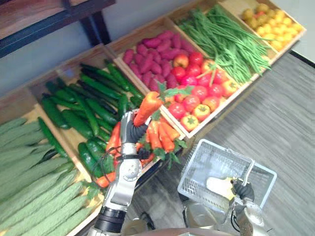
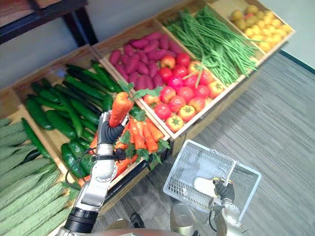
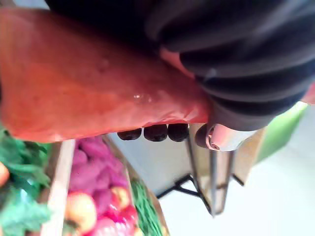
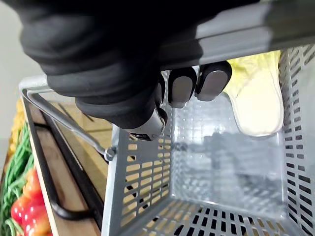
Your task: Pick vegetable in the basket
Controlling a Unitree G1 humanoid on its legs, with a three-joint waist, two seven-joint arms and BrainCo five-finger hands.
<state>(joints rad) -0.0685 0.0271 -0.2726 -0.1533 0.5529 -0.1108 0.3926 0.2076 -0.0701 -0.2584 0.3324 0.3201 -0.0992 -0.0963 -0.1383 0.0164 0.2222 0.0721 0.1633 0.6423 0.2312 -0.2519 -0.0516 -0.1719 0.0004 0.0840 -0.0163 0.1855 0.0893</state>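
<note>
Carrot (image 1: pixel 147 108) is in the left hand (image 1: pixel 134 132), held up over the carrot pile (image 1: pixel 162 135), with its green leaves pointing up and toward the tomatoes (image 1: pixel 197 98). The fingers are curled round the lower, thin part of the carrot, so most of its body stands out above the hand. I think this is the first risk: the heavy end is free, and the carrot can turn in the grip or slip out when the arm swings.

The basket (image 1: pixel 199 172) is well apart from it, lower and to the right, and it hangs from the right hand (image 1: pixel 242 189), whose fingers are closed round the handle (image 4: pixel 246 34). One pale vegetable (image 1: pixel 219 187) lies inside already. Because the basket is held at one place only, it may tilt or swing, and then the carrot may fall beside it. The handle also stands over the opening, so the carrot or its leaves may hit it on the way down if the release is too early.
</note>
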